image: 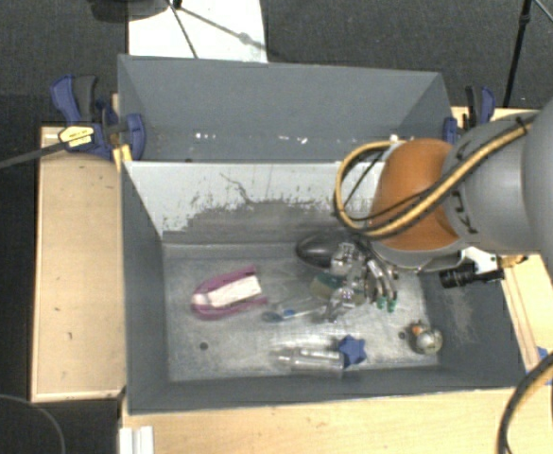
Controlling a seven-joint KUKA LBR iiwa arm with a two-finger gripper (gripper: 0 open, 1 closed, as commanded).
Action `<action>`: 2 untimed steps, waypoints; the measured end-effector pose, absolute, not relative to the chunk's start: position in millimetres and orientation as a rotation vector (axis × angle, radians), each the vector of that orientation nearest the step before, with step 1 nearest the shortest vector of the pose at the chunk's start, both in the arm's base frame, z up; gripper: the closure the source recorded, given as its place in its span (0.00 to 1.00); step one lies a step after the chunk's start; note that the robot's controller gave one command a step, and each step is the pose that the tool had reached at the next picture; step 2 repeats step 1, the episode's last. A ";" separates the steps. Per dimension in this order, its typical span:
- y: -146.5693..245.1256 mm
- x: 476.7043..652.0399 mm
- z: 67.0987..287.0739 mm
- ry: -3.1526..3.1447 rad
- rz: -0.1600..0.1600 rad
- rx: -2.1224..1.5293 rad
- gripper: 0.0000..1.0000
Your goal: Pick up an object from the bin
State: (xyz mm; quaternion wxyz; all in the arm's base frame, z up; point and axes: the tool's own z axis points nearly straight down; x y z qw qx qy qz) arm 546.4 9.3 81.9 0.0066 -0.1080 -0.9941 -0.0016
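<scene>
At the left of the bin's floor lies a pink-and-white packet. Right of it are a slim blue-ended thing and, toward the front wall, a clear tube with a blue cap. The hand hangs low over the slim thing's right end, just beside a dark oval thing. Whether it is apart or together I cannot tell. Nothing looks lifted, so the pick seems still to do. A small brass-coloured piece sits farthest right.

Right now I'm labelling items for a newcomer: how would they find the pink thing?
Start at the left wall of the grey bin, then scan its floor. The pink-and-white packet lies there, left of the gripper; nothing else nearby is pink.
</scene>
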 end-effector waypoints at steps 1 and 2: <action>-9.3 541.3 229.1 -3.152 0.000 -0.023 1.00; -9.3 541.3 229.1 -3.152 0.000 -0.023 1.00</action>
